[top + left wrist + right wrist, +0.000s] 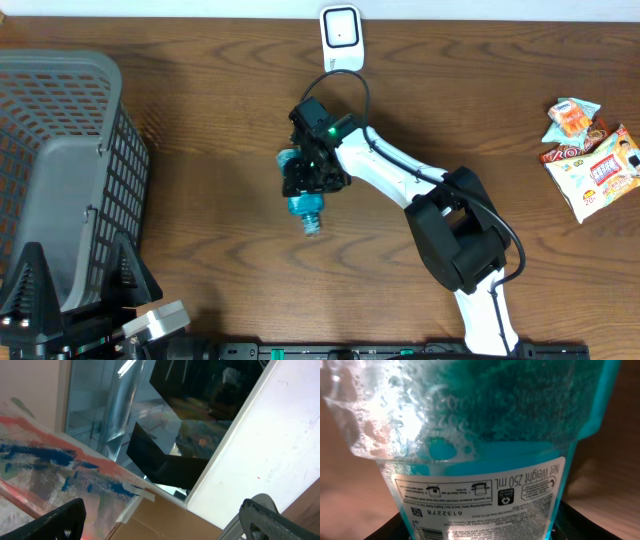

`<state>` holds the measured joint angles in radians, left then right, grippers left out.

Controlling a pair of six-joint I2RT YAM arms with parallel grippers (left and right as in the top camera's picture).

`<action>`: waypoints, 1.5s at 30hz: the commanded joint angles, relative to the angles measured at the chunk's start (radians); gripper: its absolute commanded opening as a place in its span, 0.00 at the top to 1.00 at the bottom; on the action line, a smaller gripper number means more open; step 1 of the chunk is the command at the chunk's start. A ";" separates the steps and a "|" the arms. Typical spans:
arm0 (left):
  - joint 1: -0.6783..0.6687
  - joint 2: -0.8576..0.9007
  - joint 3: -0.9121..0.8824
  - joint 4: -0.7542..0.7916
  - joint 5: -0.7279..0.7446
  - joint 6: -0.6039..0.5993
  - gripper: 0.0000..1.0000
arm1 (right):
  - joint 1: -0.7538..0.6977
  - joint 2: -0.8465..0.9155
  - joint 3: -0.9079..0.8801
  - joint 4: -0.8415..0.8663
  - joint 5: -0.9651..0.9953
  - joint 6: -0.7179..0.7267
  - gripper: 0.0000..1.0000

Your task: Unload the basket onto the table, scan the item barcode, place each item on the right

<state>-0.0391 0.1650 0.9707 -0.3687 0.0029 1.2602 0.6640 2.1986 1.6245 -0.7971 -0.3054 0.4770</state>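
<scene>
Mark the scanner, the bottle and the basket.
scanner (341, 32), overhead view, white front face
bottle (304, 207), overhead view, teal body
basket (126, 185), overhead view, mesh side wall

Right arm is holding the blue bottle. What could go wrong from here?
The bottle, held by the right gripper, sits short of the scanner, and its label faces back toward the arm, so the scan may fail. The bottle is part full of liquid and looks slick; it might slip in the grip.
</scene>
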 commanded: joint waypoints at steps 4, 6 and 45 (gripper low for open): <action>0.006 -0.012 -0.008 0.003 0.016 -0.008 0.02 | -0.037 0.036 -0.018 -0.053 0.422 -0.022 0.60; 0.006 -0.012 -0.008 0.003 0.017 -0.008 0.03 | -0.038 0.036 -0.018 -0.078 0.578 -0.022 0.60; 0.006 -0.120 -0.060 0.011 0.061 -0.050 0.02 | -0.283 -0.111 -0.186 -0.021 -0.026 0.272 0.05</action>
<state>-0.0391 0.0765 0.9295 -0.3641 0.0475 1.2366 0.3683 2.0735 1.5043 -0.8612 -0.2630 0.6884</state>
